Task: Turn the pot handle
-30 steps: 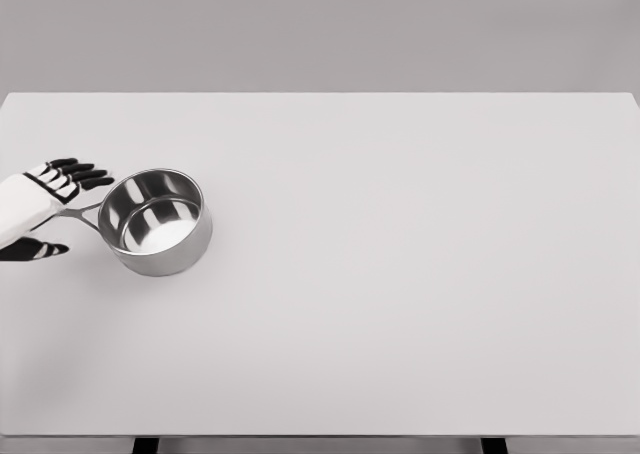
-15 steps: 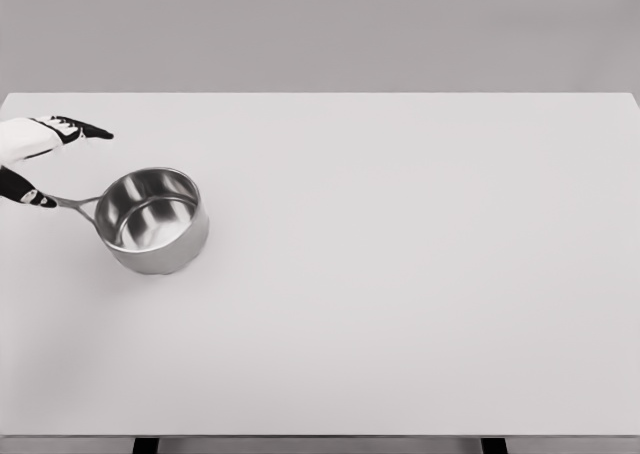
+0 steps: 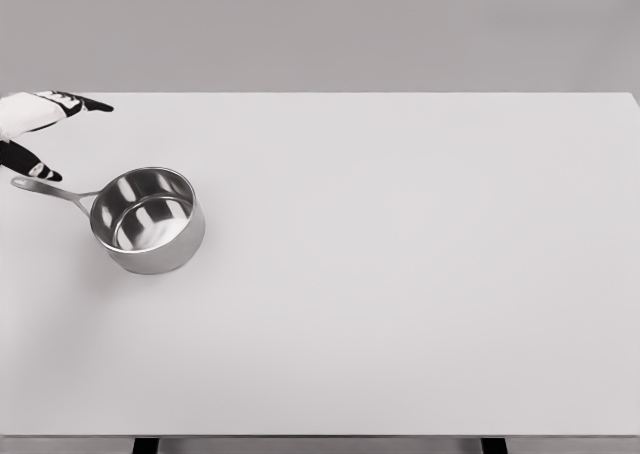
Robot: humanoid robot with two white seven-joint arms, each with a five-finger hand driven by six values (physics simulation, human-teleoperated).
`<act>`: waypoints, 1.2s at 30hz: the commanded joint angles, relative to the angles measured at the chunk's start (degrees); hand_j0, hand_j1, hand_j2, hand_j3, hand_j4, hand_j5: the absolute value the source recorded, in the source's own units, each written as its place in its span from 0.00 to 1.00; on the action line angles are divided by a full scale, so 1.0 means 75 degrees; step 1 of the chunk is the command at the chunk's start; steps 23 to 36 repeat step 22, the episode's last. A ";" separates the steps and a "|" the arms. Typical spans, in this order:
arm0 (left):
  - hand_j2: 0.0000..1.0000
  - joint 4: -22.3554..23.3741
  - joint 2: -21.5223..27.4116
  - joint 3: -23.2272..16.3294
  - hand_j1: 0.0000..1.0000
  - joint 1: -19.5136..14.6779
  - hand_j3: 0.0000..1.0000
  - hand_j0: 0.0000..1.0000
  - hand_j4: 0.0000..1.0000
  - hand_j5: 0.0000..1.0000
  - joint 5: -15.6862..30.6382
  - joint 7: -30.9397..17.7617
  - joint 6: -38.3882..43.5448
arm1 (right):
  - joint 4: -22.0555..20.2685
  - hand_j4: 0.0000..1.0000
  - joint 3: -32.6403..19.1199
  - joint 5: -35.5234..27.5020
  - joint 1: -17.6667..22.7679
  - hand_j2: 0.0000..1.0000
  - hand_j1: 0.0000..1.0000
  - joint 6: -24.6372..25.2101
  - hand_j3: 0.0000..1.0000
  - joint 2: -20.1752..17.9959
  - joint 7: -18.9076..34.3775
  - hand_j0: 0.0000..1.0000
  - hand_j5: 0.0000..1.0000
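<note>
Left hand (image 3: 35, 124): mine; enters at the table's left edge, near the far left corner, and only the hand shows, the arm being cut by the frame
Pose: white back of the hand turned up, held over the table's far left part, pointing toward the right
Fingers (image 3: 85, 103): dark, stretched out together along the far side, tips reaching rightward; spread wide from the thumb, closed on nothing
Thumb (image 3: 28, 161): dark, angled down and toward the pot handle, tip just beside the handle's free end; contact or a small gap, cannot tell
Right hand: out of view
Pot (image 3: 148, 220): steel saucepan, upright on the table (image 3: 400, 274), in the left part, nearer the left edge than the middle, about midway between far and near edges
Pot handle (image 3: 45, 187): thin metal bar, running from the pot's rim out toward the left edge and slightly toward the far side; free end lies close to the left edge
Pot contents: bare shiny bottom and walls showing only reflections
Table: white, flat; pot casts a soft shadow on its near side
</note>
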 commanded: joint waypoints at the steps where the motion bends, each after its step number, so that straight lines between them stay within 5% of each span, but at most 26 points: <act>1: 1.00 0.0409 -0.0340 0.0242 1.00 0.0000 1.00 1.00 1.00 1.00 -0.0328 0.0041 0.0005 | 0.0000 1.00 0.0002 -0.0003 0.0000 1.00 1.00 -0.0001 1.00 -0.0001 0.0003 1.00 1.00; 14: 1.00 0.0433 0.0023 0.0418 1.00 0.0351 1.00 1.00 1.00 1.00 -0.0739 0.0146 0.0005 | 0.0000 1.00 0.0002 -0.0003 0.0000 1.00 1.00 -0.0001 1.00 -0.0001 0.0003 1.00 1.00; 21: 1.00 0.0527 -0.0410 0.1004 1.00 0.0351 1.00 1.00 1.00 1.00 -0.0798 0.0111 0.0005 | 0.0000 1.00 0.0002 -0.0003 0.0000 1.00 1.00 -0.0001 1.00 -0.0001 0.0003 1.00 1.00; 36: 1.00 0.0515 -0.0469 0.1016 1.00 0.0340 1.00 1.00 1.00 1.00 -0.0786 0.0111 0.0005 | 0.0000 1.00 0.0002 -0.0003 0.0000 1.00 1.00 -0.0001 1.00 -0.0001 0.0003 1.00 1.00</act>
